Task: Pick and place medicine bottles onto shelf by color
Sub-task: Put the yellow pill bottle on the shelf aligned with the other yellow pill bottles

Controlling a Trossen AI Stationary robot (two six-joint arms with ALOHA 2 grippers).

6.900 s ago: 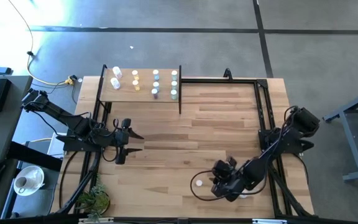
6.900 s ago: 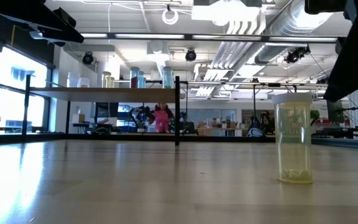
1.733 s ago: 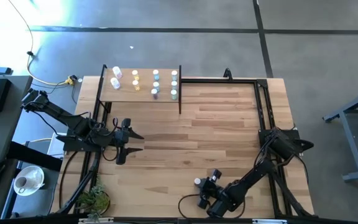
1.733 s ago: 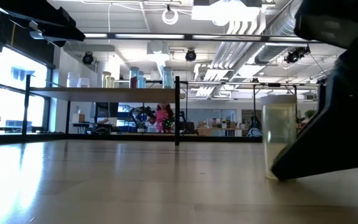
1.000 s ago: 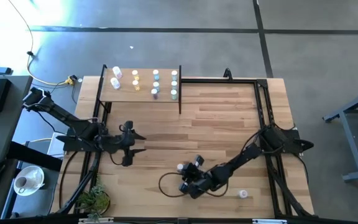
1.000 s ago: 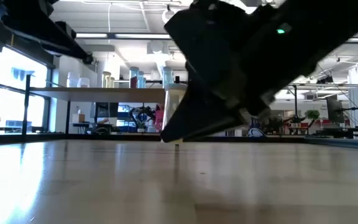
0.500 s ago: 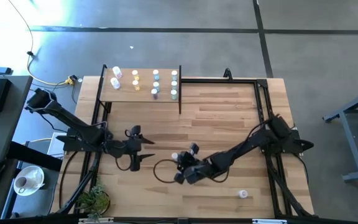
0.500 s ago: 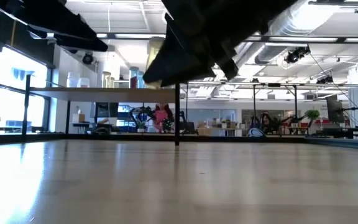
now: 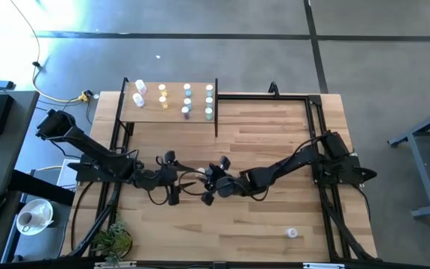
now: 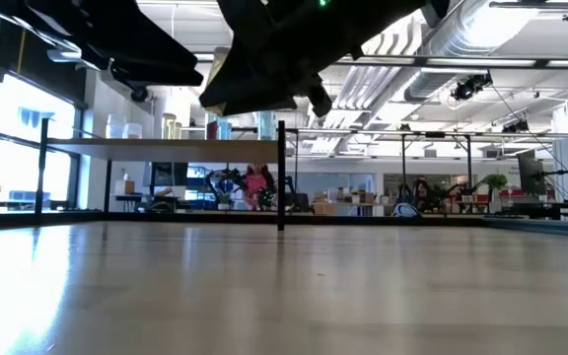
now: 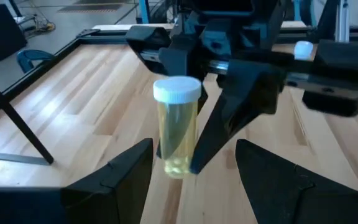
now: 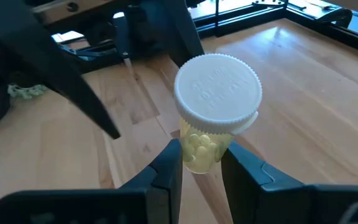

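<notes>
Handoff moment mid-worktop: both arms meeting over the planks

Right gripper has its fingers clamped on a yellow bottle, held up off the worktop. Left gripper faces it, fingers spread wide, just beside the bottle. The shelf at the far edge carries most of the other bottles.

Two grippers tip to tip over mid-desk

The right gripper reaches far across with its arm stretched low, fingers clamped on a bottle. The left gripper faces it, fingers spread wide just either side of the right fingers.
</notes>
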